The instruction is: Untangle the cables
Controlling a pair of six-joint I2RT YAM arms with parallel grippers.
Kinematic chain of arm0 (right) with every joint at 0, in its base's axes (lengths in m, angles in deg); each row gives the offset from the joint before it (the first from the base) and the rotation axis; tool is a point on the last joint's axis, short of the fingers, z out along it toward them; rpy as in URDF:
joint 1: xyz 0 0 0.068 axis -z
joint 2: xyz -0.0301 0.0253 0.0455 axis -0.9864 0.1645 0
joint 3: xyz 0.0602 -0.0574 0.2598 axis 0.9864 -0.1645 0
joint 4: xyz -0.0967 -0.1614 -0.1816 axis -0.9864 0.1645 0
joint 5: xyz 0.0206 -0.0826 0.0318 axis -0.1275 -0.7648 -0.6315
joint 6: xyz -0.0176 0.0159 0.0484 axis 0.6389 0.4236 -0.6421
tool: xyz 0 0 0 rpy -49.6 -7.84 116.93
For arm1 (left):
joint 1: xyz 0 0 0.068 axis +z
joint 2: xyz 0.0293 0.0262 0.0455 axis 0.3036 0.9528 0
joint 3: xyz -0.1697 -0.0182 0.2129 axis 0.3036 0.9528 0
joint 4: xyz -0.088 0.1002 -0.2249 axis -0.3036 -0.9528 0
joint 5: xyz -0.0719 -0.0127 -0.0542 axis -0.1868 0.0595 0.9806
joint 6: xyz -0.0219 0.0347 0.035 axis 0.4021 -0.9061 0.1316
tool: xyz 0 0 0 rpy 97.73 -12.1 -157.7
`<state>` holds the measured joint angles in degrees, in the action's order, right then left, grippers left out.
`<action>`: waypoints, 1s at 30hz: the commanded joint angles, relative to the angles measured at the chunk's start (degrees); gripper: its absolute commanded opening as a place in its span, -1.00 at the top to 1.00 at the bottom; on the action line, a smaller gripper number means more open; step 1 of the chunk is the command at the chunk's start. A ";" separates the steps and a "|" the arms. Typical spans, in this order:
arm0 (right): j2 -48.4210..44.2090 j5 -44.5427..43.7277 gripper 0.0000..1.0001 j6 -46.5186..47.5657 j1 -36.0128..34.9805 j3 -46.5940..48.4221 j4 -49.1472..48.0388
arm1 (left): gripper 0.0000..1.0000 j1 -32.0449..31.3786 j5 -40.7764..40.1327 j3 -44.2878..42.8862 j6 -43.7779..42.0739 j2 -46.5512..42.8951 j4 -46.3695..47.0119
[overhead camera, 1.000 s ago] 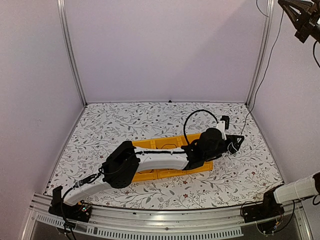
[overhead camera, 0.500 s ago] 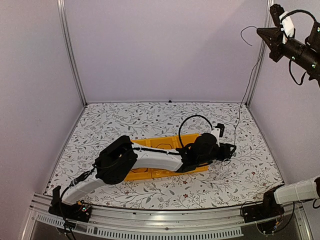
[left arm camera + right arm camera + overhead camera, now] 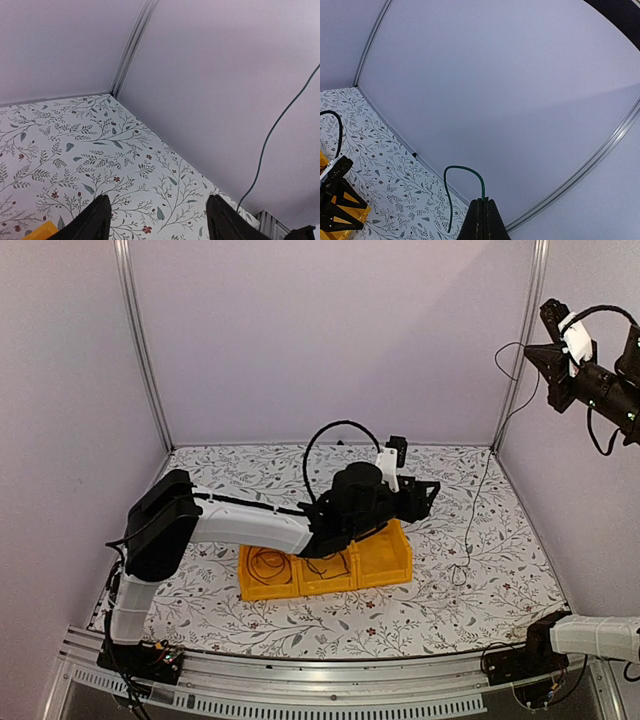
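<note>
My right gripper (image 3: 538, 358) (image 3: 482, 201) is raised high at the right wall and is shut on a thin green cable (image 3: 462, 170). That green cable (image 3: 478, 502) hangs down from it, and its lower end curls on the table. Other thin cables (image 3: 266, 565) lie looped in the left and middle compartments of the yellow bin (image 3: 385, 558). My left gripper (image 3: 425, 490) (image 3: 157, 200) hovers above the bin's far right corner. It is open, with only the floral table between its fingers (image 3: 95, 220). The green cable (image 3: 270, 137) crosses the right side of the left wrist view.
Lilac walls with metal corner posts (image 3: 520, 350) enclose the floral table (image 3: 230, 480). The left arm's white link (image 3: 240, 525) stretches over the table's left half. A black hose (image 3: 325, 440) arcs above its wrist. In the right wrist view the left gripper (image 3: 335, 192) and the bin (image 3: 342, 220) show at the lower left.
The left arm has lifted and swung back and leftward off the bin, its jaws widening. The right gripper has come down and inward from the top corner, with the green cable trailing below it.
</note>
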<state>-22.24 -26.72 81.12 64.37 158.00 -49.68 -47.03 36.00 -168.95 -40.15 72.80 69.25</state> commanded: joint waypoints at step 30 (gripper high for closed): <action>2.37 24.64 1.00 -2.01 0.16 2.05 14.03 | 0.20 0.10 9.77 -20.86 -6.04 12.08 -6.79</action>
<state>-19.86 -3.50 79.89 64.44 159.11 -36.91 -47.73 44.42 -187.64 -48.07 84.03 63.20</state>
